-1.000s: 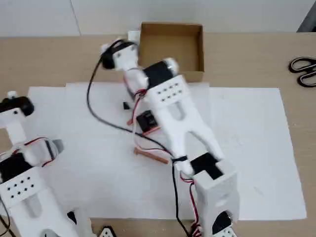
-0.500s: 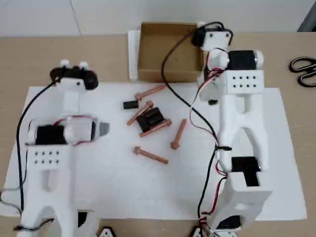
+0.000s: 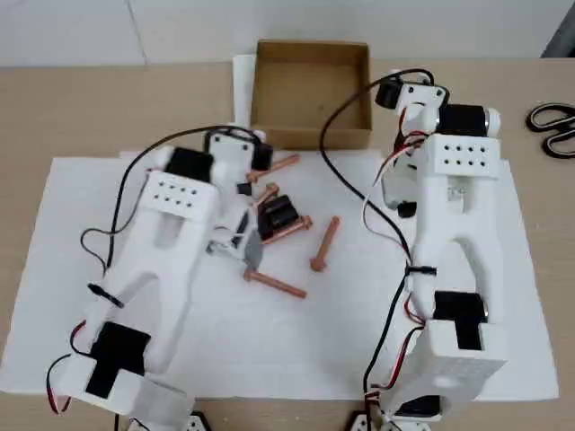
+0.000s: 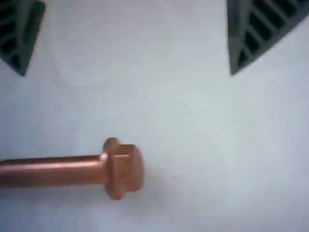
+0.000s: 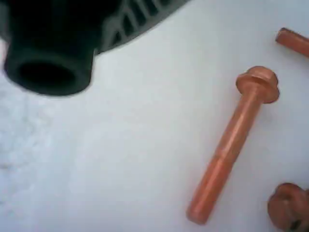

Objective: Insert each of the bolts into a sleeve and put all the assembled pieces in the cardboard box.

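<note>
The left hand (image 4: pixel 128 67) hangs spread over the paper (image 3: pixel 467 269) near the table's middle, with nothing in it; the bolt (image 4: pixel 72 169) it seems to be after lies flat close by, its head not between the fingers (image 4: pixel 251 34) but off to one side of them; closing from there, I'd guess, would catch only the flange, or nothing, and a round bolt nudged on smooth paper will roll away. The right hand (image 3: pixel 401 196) sits toward the table's right side, not far from the box (image 3: pixel 310 136) at the far edge, and looks to be pinching a black sleeve (image 5: pixel 48 63); if the grip is as slight as it appears, the sleeve could tilt or slip when a bolt is pushed in. The left arm (image 3: pixel 171 242) also stands beside the heap of other bolts (image 3: pixel 325 242) and sleeves (image 3: pixel 277 214); a low swing could scatter them, perhaps off the paper.
</note>
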`<move>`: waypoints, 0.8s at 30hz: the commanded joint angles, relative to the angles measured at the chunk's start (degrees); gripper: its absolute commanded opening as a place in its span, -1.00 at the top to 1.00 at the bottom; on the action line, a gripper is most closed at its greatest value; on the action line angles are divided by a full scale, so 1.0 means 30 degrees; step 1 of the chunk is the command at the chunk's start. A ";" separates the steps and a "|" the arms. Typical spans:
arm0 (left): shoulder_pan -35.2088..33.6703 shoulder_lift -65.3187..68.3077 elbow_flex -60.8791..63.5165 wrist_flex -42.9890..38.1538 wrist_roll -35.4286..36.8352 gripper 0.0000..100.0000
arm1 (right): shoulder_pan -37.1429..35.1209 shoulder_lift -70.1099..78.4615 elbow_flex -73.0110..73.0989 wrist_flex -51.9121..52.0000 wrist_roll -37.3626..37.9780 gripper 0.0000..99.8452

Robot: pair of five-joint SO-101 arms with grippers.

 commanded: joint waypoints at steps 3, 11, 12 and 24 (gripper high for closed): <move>0.1934 -0.0059 -0.0718 0.0264 0.6095 0.49 | 0.0103 -0.1275 -0.0059 0.0132 0.0176 0.99; 0.2813 0.0000 -0.0190 0.0000 1.0930 0.49 | 0.0103 -0.1158 -0.0059 0.0132 0.0147 0.99; 0.2930 0.0000 0.0015 -0.0293 1.0930 0.49 | 0.0103 -0.1158 -0.0059 0.0132 0.0147 0.99; 0.3106 0.0000 0.3678 -0.4484 1.3949 0.49 | 0.0103 -0.1158 -0.0059 0.0103 0.0147 0.99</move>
